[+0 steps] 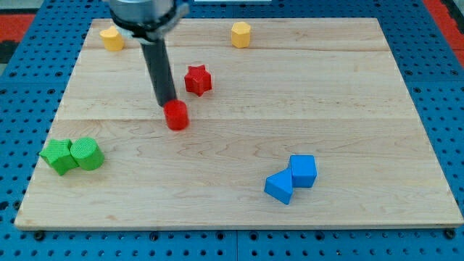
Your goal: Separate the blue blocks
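Nearest the view's bottom, right of centre, the two blue blocks sit touching on the wooden board (239, 80). The blue cube (303, 170) lies up and to the right; the lower blue block (279, 187) lies down and to the left, and looks wedge-like or triangular, though its shape is hard to make out from here. The pair's long axis runs on a diagonal from lower left to upper right, with the lower block's pointed end facing the view's bottom left.

At the board's left edge, two green blocks also touch: a green star-like block (57, 156) and, just to its right, a green rounded block (86, 154).

Further up, left of centre, my tip (167, 104) comes down just at the upper left edge of a red cylinder-like block (176, 115). It seems to touch that block, but the contact itself is hidden behind the block's top. The rod has no jaws, so nothing opens, closes or is held. It leans slightly and rises to the dark arm body, which the view's top cuts off. My tip is well apart from the blue pair, up and to their left.

A red star block (197, 80) sits just up and right of the tip, apart from the red cylinder.

Farthest, near the top edge, are a yellow block (112, 38) at left, partly beside the arm, and a yellow hexagonal block (241, 34) near the centre.
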